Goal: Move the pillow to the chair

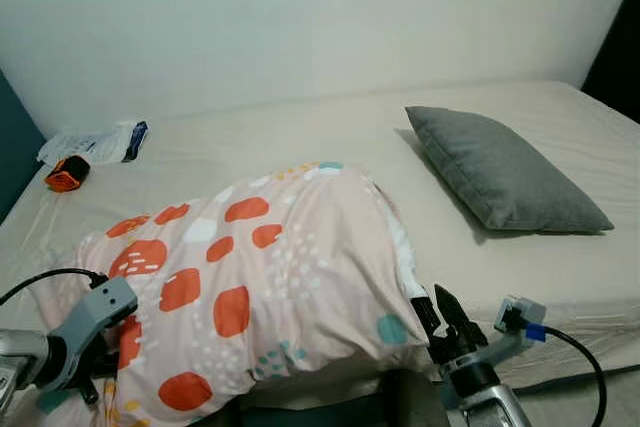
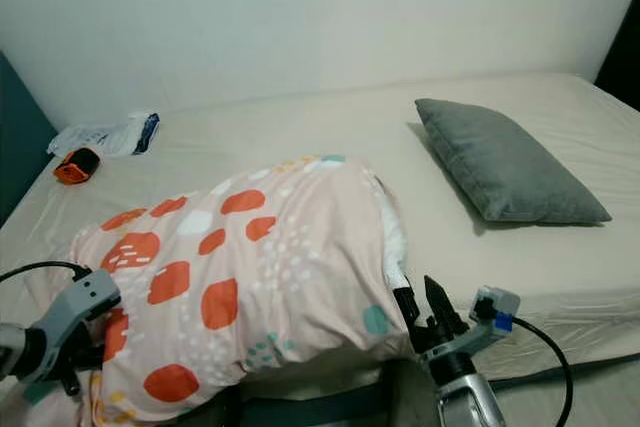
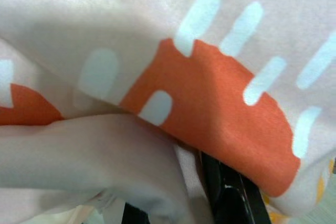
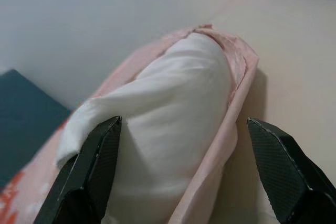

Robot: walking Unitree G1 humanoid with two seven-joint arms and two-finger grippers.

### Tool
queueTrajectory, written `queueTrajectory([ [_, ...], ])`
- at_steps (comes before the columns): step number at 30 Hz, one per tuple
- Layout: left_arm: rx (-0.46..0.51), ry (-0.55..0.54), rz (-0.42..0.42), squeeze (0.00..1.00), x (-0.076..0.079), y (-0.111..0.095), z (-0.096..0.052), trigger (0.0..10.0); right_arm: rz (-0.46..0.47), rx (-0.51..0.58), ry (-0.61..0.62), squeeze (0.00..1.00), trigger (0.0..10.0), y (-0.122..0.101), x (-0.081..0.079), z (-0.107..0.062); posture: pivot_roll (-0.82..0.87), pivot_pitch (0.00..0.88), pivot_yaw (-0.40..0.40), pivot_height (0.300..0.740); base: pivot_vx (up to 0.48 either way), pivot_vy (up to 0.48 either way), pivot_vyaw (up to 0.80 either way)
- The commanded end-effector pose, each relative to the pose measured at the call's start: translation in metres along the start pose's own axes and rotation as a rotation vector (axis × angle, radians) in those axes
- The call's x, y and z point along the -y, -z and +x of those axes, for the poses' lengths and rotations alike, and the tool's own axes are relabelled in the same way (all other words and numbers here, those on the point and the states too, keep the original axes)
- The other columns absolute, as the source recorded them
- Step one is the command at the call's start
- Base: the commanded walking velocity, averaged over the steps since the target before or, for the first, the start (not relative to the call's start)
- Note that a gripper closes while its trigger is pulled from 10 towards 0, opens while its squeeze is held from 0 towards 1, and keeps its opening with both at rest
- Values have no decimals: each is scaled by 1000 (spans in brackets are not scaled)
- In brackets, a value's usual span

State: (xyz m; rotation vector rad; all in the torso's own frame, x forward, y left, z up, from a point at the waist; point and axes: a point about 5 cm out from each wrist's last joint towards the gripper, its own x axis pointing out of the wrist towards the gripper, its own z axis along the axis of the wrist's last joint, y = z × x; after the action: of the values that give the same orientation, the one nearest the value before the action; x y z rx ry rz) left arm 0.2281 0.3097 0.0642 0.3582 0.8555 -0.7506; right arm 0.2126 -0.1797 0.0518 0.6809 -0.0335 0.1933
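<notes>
Pillow in pink cotton case with orange blobs (image 1: 260, 287) sits between both end effectors: right end effector (image 4: 184, 177) spread wide around its open end, left end effector (image 1: 95, 352) buried in fabric, grip state unclear.

The right gripper (image 4: 189, 166) stands spread around the pillow's (image 4: 173, 103) white open end, above the bed (image 4: 294, 66).

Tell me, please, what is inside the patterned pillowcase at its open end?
At the open end of the patterned pillowcase, a white inner pillow shows, between the open fingers of the right gripper. How far it fills the case is covered by the cloth.
</notes>
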Motion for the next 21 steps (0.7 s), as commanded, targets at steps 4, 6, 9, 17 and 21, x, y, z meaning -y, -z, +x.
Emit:
queueTrajectory([
  [4, 35, 61, -7, 0, 13, -3, 10, 10000, 29, -10, -9, 1000, 10000, 0, -8, -7, 59, 0, 1, 562, 0, 0, 0],
  [6, 27, 69, -1, 0, 15, -3, 11, 10000, -2, -10, 58, 1000, 10000, -2, -1, -12, 54, 0, 8, 562, 0, 0, 0],
  [9, 27, 72, 3, 0, 16, -4, 12, 10000, -31, -11, 110, 1000, 10000, -3, 4, -13, 55, 0, 9, 562, 0, 0, 0],
  [17, 35, 79, 17, 0, 21, -9, 19, 10000, -369, -106, 392, 1000, 10000, 0, 31, -26, 51, 0, 16, 562, 0, 0, 0],
  [21, 51, 70, 11, 0, 21, -13, 25, 10000, -450, -59, 360, 0, 10000, -9, 24, -10, 42, 0, 21, 562, 0, 0, 0],
])
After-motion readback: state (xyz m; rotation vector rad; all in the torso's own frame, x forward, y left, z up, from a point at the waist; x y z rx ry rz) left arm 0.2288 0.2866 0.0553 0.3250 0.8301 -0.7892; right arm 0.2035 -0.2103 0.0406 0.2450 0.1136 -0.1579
